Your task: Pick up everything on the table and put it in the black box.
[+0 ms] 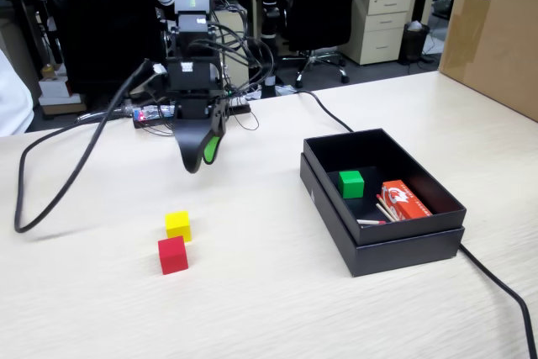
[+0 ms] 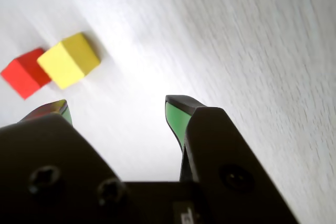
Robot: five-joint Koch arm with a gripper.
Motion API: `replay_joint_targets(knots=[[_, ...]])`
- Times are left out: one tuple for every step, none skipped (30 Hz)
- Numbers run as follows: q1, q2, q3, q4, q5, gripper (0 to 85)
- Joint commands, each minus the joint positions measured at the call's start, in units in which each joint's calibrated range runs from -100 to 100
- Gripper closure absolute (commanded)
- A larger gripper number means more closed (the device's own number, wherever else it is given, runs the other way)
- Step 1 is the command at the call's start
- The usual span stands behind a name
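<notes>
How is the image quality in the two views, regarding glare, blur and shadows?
Wrist view: strong glare whitens the table near the centre; the yellow cube and red cube look slightly soft, the close jaws dark. Fixed view: even light, sharp enough; faint shadows beside the cubes, the black box interior is dim.

My table is a light beige wood-grain top. On it, near my front-left in the fixed view, sit a yellow cube and a red cube, touching or almost so; my wrist view shows them side by side as well. To their right lies the black box, well apart from them. A black cable loops over the left part, another runs past the box. A brown carton stands at the far right.
</notes>
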Motion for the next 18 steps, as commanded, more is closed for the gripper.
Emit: replay_joint_targets(knots=[[-1.1,0.4,0.9,3.4,1.8,47.1],[-1.3,0.6,0.7,4.0,2.1,47.2],[-1.6,1.2,0.6,4.3,2.4,47.2],[-1.8,1.8,0.5,5.1,2.6,47.2],[-2.0,2.8,0.5,5.6,2.7,47.2],[-2.2,3.1,0.5,6.2,2.7,47.2],[-2.3,3.5,0.6,6.5,2.7,47.2],[-2.5,4.1,0.8,6.7,2.7,47.2],[-2.7,4.9,1.1,6.8,2.8,47.2],[-2.9,5.7,1.7,6.8,2.8,47.2],[-3.4,8.0,3.0,7.0,3.1,47.2],[-3.6,9.4,3.9,7.0,3.4,47.2],[-3.7,10.8,4.8,7.0,3.7,47.2],[-3.9,12.1,5.4,7.1,4.1,47.2],[-4.1,13.1,6.0,7.1,4.5,47.2],[-4.2,13.9,6.8,7.1,5.1,47.2],[-4.3,14.7,7.3,7.1,5.7,47.2],[-4.4,15.5,7.9,7.1,6.2,47.2]])
